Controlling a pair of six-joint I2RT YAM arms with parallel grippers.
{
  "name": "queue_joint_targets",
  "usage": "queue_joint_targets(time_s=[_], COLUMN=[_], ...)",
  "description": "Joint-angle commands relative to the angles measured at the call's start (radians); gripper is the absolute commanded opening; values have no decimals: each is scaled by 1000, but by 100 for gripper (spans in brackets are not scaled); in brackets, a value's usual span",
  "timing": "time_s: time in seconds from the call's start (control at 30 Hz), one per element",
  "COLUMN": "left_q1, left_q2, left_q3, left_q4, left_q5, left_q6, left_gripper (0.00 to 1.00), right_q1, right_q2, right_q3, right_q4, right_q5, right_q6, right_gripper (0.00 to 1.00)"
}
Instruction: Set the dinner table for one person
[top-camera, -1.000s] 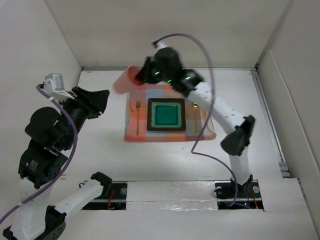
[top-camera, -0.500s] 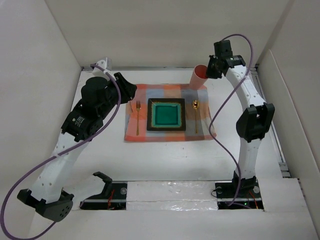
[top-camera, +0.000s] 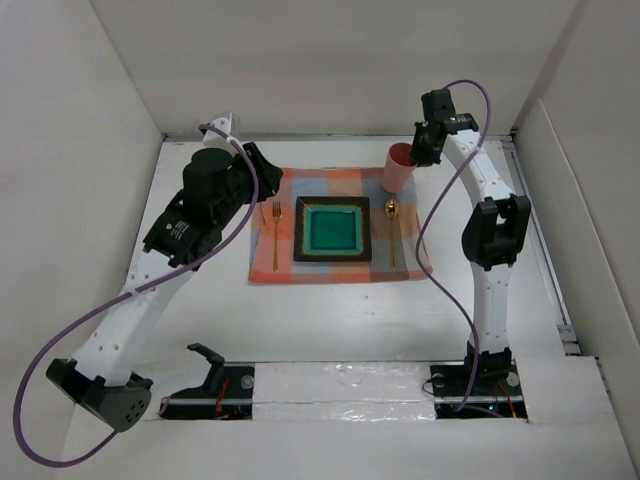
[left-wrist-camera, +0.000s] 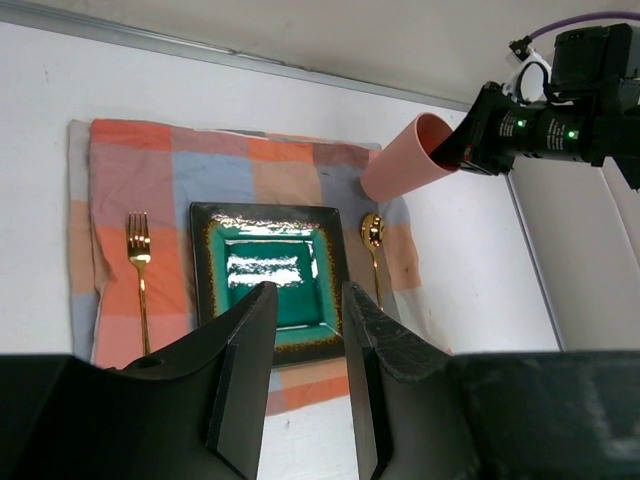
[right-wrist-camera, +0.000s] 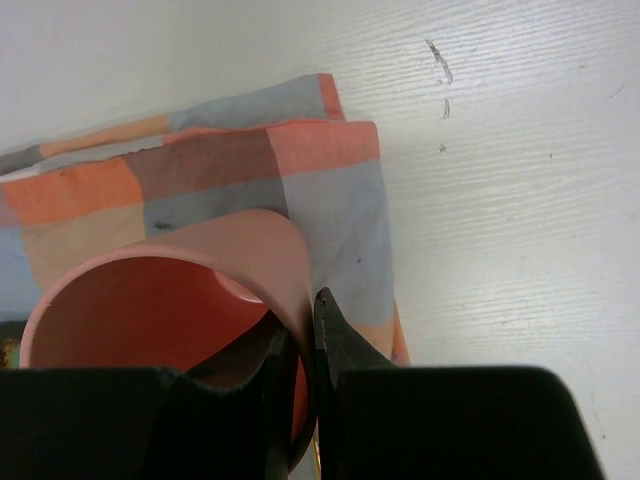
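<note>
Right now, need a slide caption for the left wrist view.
Right tool holds the pink cup tilted at the checked cloth's far right corner, beyond the green plate, fork and spoon.

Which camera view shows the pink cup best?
The left wrist view: the whole pink cup shows there, tilted at the far right corner of the checked cloth, with the right gripper pinching its rim. The top external view shows it whole but small. The right wrist view shows only part of its rim and inside, very close.
</note>
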Motion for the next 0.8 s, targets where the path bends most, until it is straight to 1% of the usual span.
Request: queue_joint_targets(time_s=[0.0,0.17,0.3,0.43,0.53,0.6,0.63,0.67,0.7,0.73,0.77], left_q1=[2,2,2,2,2,2,2,2,2,2,2], left_q2=[-3,26,36,45,52,57,59,62,63,63,63], left_q3=[-13,-10,-16,-16,-17,-17,-17,-16,-13,-13,-10], left_q4=[88,93,100,106,108,108,109,109,109,109,106], left_q5=[9,15,21,27,29,30,30,30,30,30,30], left_q6=[28,41,45,48,48,47,47,47,45,45,45], left_gripper=[29,29,29,29,29,29,29,29,29,29,29], right_q1=[-2,-2,-2,-2,7,7,7,7,7,7,-4], right_q2=[15,87,115,161,156,143,136,123,110,110,98], right_q3=[90,179,187,230,202,172,169,167,169,169,170], right_q4=[16,-16,13,-22,-7,7,22,27,48,49,53], right_q5=[31,70,77,106,118,124,120,103,78,78,55], right_q6=[-11,-16,-13,-19,-16,-11,-11,-7,2,2,6], right_gripper=[0,0,0,0,0,7,17,22,36,36,38])
